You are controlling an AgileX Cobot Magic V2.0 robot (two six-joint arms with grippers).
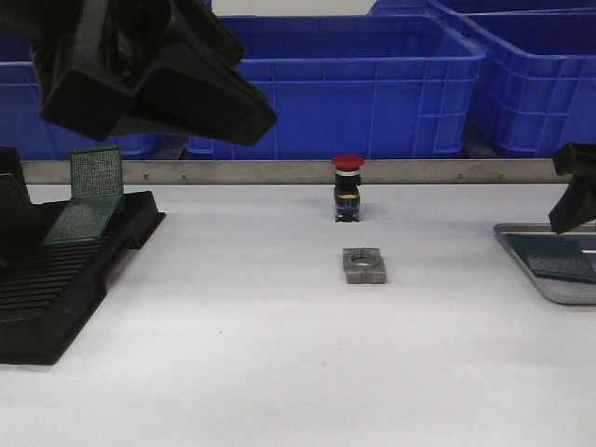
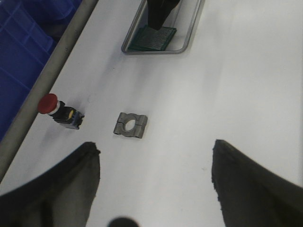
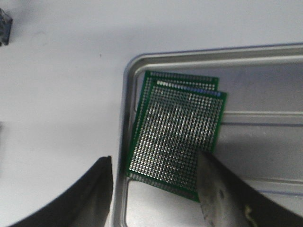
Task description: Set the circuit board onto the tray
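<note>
The silver-grey tray (image 1: 520, 244) lies at the table's right edge; it also shows in the left wrist view (image 2: 189, 33) and the right wrist view (image 3: 124, 94). Two green perforated circuit boards (image 3: 177, 137) lie stacked in its far left corner, the top one skewed over the lower one (image 3: 163, 78). My right gripper (image 3: 156, 189) hangs just over them, open: one finger (image 3: 90, 198) is outside the tray rim, the other (image 3: 222, 194) is at the top board's corner. In the front view it (image 1: 573, 200) stands over the boards (image 1: 559, 261). My left gripper (image 2: 154, 179) is open, empty and high above the table.
A black slotted rack (image 1: 56, 289) at the left holds more green boards (image 1: 97, 172). A red-capped push button (image 1: 347, 186) and a grey metal clamp block (image 1: 364, 265) sit mid-table. Big blue bins (image 1: 372, 84) stand behind a metal rail.
</note>
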